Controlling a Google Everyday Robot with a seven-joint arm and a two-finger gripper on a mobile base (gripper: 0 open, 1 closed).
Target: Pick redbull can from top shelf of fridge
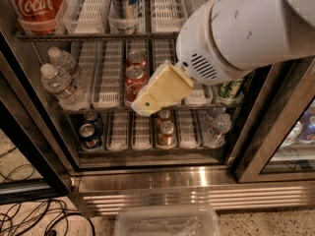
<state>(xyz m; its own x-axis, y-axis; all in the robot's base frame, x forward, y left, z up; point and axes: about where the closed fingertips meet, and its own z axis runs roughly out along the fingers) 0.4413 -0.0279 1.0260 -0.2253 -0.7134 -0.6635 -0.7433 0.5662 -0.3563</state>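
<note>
Approach step, we judge. Cream wedge gripper point(160, 91) hangs below, slightly right of slim silver-blue redbull can point(124, 1), upright on white-trayed wire top shelf point(91, 14) of steel fridge point(197, 181). Gripper opening: we cannot tell. Next: lift, centre on can.

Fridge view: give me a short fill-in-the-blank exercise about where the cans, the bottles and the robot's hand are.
1. The redbull can on the top shelf is silver and ____.
2. The big red can left of it reads ____.
3. The hand hangs in front of the ____ shelf, below the redbull can.
4. The water bottles stand at that shelf's ____ end.

Missing words: blue; Coca-Cola; middle; left.
</note>
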